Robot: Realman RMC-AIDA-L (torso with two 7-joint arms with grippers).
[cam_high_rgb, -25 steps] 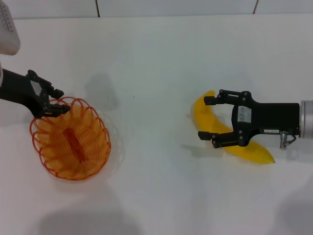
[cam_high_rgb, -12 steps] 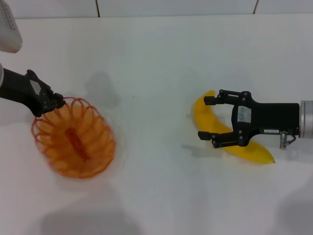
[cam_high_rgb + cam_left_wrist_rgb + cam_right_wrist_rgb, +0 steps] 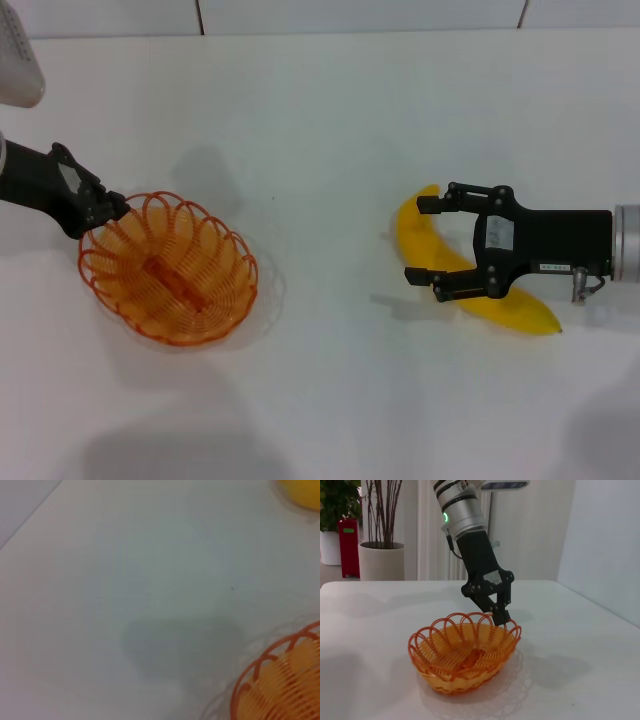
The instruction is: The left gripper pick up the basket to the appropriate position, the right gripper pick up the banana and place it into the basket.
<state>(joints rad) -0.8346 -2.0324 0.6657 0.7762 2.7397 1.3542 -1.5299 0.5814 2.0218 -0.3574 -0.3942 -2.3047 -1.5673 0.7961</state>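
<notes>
My left gripper pinches the basket rim; my right gripper gapes over the ungrasped banana.

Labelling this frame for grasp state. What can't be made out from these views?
- Left gripper: shut on the basket rim; the head view shows its fingertips over the wire, and the left wrist view shows no fingers.
- Right gripper: open, straddling the banana; contact or height above it is unclear from overhead, and its own wrist view shows neither.
- Banana: mid-section hidden under the gripper; in the left wrist view only a blurred tip, cut off by the edge.
</notes>
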